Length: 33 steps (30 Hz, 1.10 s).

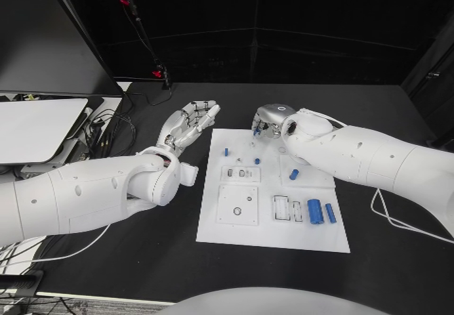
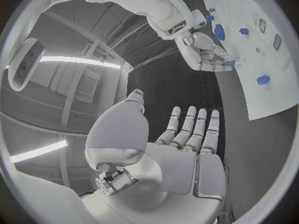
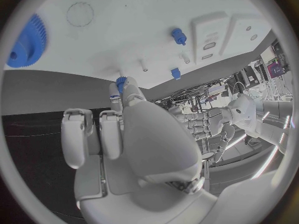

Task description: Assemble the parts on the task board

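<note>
The white task board (image 1: 274, 226) lies mid-table. My right hand (image 1: 272, 120) hovers at its far edge and pinches a small blue gear-like part (image 1: 257, 130) at its fingertips; the right wrist view shows that part (image 3: 121, 81) above the board (image 3: 124, 35). Two blue cylinders (image 1: 315, 211) (image 1: 330, 212) lie at the board's right side, and smaller blue pieces (image 1: 226, 151) (image 1: 294, 174) sit further back. A large blue gear (image 3: 28, 42) lies on the board. My left hand (image 1: 189, 125) is off the board's far-left corner, fingers straight and apart, holding nothing (image 2: 187, 144).
A white flat device (image 1: 38, 128) and a tangle of cables (image 1: 104, 125) fill the table's left side. A black stand (image 1: 163, 73) rises at the back. A white cable (image 1: 388, 213) loops on the table right of the board.
</note>
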Each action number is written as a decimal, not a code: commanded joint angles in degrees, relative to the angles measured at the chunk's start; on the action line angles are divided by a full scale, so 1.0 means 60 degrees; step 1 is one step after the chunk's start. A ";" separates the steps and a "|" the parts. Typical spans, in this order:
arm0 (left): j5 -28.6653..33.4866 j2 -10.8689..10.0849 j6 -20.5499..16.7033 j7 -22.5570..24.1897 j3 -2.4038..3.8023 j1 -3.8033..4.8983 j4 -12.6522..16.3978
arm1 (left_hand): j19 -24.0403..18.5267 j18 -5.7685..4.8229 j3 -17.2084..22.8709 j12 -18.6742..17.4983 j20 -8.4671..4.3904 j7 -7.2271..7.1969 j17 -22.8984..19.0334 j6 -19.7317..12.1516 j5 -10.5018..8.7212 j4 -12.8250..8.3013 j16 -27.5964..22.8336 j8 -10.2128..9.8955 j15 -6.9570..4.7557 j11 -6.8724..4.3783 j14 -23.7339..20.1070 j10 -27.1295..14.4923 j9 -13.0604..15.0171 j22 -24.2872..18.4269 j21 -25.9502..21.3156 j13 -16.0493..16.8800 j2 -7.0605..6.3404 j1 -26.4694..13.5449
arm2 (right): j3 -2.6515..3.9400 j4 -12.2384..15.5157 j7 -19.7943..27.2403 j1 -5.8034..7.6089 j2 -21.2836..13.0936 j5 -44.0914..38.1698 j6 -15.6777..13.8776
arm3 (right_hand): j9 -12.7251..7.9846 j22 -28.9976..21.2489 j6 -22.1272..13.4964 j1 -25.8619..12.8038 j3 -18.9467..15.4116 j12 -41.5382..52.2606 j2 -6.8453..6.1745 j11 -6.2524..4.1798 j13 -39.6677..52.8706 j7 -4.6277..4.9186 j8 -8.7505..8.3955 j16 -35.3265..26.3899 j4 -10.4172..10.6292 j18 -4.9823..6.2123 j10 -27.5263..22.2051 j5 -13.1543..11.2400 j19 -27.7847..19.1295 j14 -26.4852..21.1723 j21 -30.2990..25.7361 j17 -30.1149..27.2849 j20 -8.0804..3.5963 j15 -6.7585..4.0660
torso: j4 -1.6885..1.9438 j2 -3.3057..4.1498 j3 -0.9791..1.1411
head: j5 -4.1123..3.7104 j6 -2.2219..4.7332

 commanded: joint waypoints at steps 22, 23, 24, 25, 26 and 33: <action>-0.0057 0.0002 0.0115 0.2643 0.0010 0.0018 0.0011 | -0.0061 0.0124 0.0063 0.0000 -0.0005 0.1555 0.0013 0.0085 0.0076 0.0004 -0.0023 -0.0050 0.0009 0.0010 0.0041 0.0092 -0.0015 0.0001 0.0033 -0.0008 0.0137 0.0046 | 0.0007 -0.0276 -0.0011 -0.0084 0.0178 -0.0012 0.0057 | -0.0014 0.1608 -0.0257 -0.0075 0.0112 -0.0169 -0.0194 0.0062 0.0003 0.0019 -0.0330 0.0041 0.0138 -0.0093 -0.0257 0.0025 0.0548 0.0638 -0.0033 -0.0061 0.0095 0.0091 | 0.0002 0.0004 -0.0004 | 0.0010 -0.0022; -0.0057 0.0002 0.0117 0.2640 0.0010 0.0018 0.0013 | -0.0062 0.0123 0.0066 -0.0001 -0.0004 0.1555 0.0013 0.0087 0.0081 0.0005 -0.0022 -0.0055 0.0010 0.0010 0.0042 0.0093 -0.0015 0.0002 0.0038 -0.0008 0.0168 0.0061 | 0.0007 -0.0291 -0.0014 -0.0087 0.0184 -0.0012 0.0060 | -0.0013 0.1608 -0.0274 -0.0082 0.0118 -0.0169 -0.0198 0.0064 0.0003 0.0018 -0.0348 0.0040 0.0143 -0.0093 -0.0281 0.0025 0.0548 0.0637 -0.0034 -0.0064 0.0097 0.0093 | -0.0001 0.0002 -0.0003 | 0.0013 -0.0024; -0.0057 0.0002 0.0117 0.2638 0.0010 0.0018 0.0014 | -0.0062 0.0123 0.0066 -0.0001 -0.0004 0.1555 0.0013 0.0087 0.0082 0.0005 -0.0022 -0.0056 0.0010 0.0010 0.0042 0.0093 -0.0015 0.0002 0.0038 -0.0008 0.0170 0.0062 | 0.0007 -0.0305 -0.0017 -0.0091 0.0191 -0.0011 0.0068 | -0.0013 0.1600 -0.0290 -0.0088 0.0124 -0.0171 -0.0205 0.0067 0.0003 0.0016 -0.0365 0.0039 0.0144 -0.0092 -0.0306 0.0025 0.0544 0.0636 -0.0037 -0.0070 0.0099 0.0095 | -0.0004 -0.0001 -0.0005 | 0.0017 -0.0028; -0.0057 0.0003 0.0118 0.2636 0.0010 0.0018 0.0014 | -0.0062 0.0123 0.0066 -0.0001 -0.0004 0.1555 0.0013 0.0087 0.0082 0.0005 -0.0022 -0.0056 0.0010 0.0010 0.0042 0.0093 -0.0015 0.0002 0.0038 -0.0008 0.0170 0.0062 | 0.0007 -0.0316 -0.0021 -0.0094 0.0195 -0.0011 0.0078 | -0.0014 0.1596 -0.0311 -0.0094 0.0129 -0.0175 -0.0214 0.0071 0.0001 0.0009 -0.0385 0.0039 0.0146 -0.0091 -0.0345 0.0025 0.0541 0.0636 -0.0039 -0.0070 0.0102 0.0098 | -0.0004 -0.0001 -0.0005 | 0.0017 -0.0028; -0.0057 0.0004 0.0121 0.2633 0.0010 0.0018 0.0013 | -0.0065 0.0121 0.0068 -0.0002 -0.0004 0.1555 0.0013 0.0088 0.0089 0.0005 -0.0021 -0.0061 0.0010 0.0010 0.0042 0.0094 -0.0016 0.0003 0.0041 -0.0008 0.0202 0.0076 | 0.0007 -0.0328 -0.0032 -0.0098 0.0201 -0.0011 0.0100 | -0.0014 0.1593 -0.0346 -0.0111 0.0134 -0.0178 -0.0231 0.0080 0.0000 0.0003 -0.0418 0.0038 0.0152 -0.0090 -0.0408 0.0024 0.0539 0.0634 -0.0041 -0.0078 0.0106 0.0104 | -0.0004 -0.0004 -0.0007 | 0.0017 -0.0036; -0.0057 0.0006 0.0121 0.2616 0.0010 0.0018 0.0006 | -0.0069 0.0120 0.0070 -0.0002 -0.0003 0.1555 0.0013 0.0091 0.0103 0.0002 -0.0020 -0.0067 0.0010 0.0010 0.0043 0.0096 -0.0016 0.0003 0.0045 -0.0008 0.0246 0.0098 | 0.0007 -0.0342 -0.0058 -0.0115 0.0214 -0.0020 0.0118 | -0.0037 0.1338 -0.0832 -0.0433 0.0028 -0.0179 -0.0435 0.0299 0.0000 -0.0222 -0.0755 -0.0025 0.0190 -0.0040 -0.0976 0.0005 0.0405 0.0579 -0.0141 -0.0365 0.0205 0.0264 | -0.0007 -0.0004 -0.0005 | 0.0016 -0.0048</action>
